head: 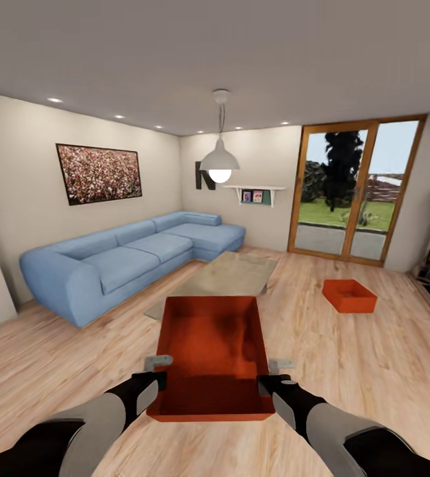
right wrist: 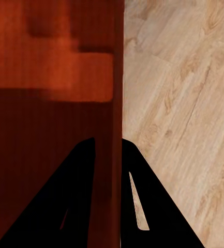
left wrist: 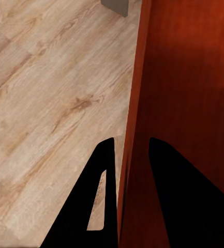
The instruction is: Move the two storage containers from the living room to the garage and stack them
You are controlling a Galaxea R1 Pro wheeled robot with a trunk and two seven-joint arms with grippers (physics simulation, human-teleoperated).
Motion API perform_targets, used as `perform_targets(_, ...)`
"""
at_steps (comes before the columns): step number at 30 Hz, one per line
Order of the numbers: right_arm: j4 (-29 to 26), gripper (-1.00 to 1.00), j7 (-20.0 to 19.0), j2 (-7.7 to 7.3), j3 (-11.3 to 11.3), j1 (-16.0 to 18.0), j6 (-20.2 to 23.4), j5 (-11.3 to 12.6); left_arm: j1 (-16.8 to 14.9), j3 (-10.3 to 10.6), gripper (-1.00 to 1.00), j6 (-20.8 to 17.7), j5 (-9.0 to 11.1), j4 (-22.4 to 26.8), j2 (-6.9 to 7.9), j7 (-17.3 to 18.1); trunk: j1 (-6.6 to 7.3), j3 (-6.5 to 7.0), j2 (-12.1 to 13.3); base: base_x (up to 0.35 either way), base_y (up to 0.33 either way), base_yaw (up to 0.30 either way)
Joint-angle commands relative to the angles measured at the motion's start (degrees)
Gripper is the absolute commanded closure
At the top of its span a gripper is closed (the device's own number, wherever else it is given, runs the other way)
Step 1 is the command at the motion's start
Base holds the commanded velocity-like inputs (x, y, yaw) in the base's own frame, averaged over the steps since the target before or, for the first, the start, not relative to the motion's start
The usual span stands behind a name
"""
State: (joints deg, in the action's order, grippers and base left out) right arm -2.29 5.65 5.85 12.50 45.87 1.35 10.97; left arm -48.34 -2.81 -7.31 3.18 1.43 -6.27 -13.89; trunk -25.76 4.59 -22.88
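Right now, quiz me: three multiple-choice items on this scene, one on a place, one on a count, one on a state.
1. Where is the far bin?
A. on the sofa
B. on the floor near the glass doors
C. on the shelf

2. How many orange-red bins show?
A. one
B. two
C. three

3. How is the near bin held?
A. by both grippers, one on each side wall
B. by the left gripper alone
C. not held

Answers: 1 B, it sits on the wood floor before the doors. 2 B, near and far. 3 A, the left gripper and right gripper each straddle a wall.
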Motion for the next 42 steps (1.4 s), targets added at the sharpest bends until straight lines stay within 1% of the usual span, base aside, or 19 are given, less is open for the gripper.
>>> perform_targets(1,0.0,1.0,3.32,-0.05,-1.32,0.01,0.09,0.59,0.01,-1.14,1.0,-0.3,-0.37,0.24,1.43,-3.78,-0.02,-0.02,-0.04,0.0,0.0,0.3)
perform_targets(42,0.0,1.0,3.32,-0.05,-1.17,0.01,0.15,0.6,0.01,-1.14,1.0,-0.29,-0.37,0.24,1.44,-3.78,-0.02,-0.02,-0.04,0.0,0.0,0.3)
